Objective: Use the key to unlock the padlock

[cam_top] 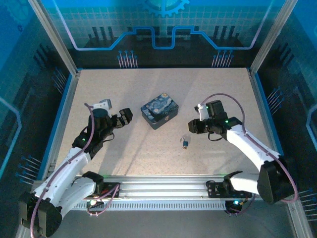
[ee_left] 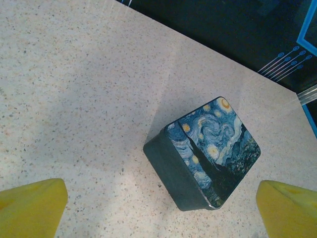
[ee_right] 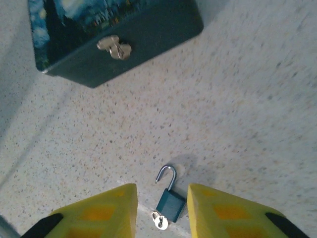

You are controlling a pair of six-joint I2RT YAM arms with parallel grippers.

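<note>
While my R fingers [ee_right: 106, 210] hover clear of the padlock [ee_right: 171, 203], spread, its shackle points away toward the box [ee_right: 153, 39]; key [ee_right: 159, 221] at near end, maybe inserted. L fingers [ee_left: 32, 206] apart, farther.

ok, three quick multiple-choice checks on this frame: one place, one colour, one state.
1. The padlock lies: A on the bare table, apart from the box; B on the box lid; C hooked on the box latch.
2. Padlock body colour: A red; B dark blue; C yellow.
3. The left tool is: A shut on the padlock; B shut on the box; C open, empty.
Answers: 1A, speckled table surrounds it in the right wrist view; 2B, the body reads dark bluish; 3C, its yellow fingers stand wide apart, gripping nothing.
</note>
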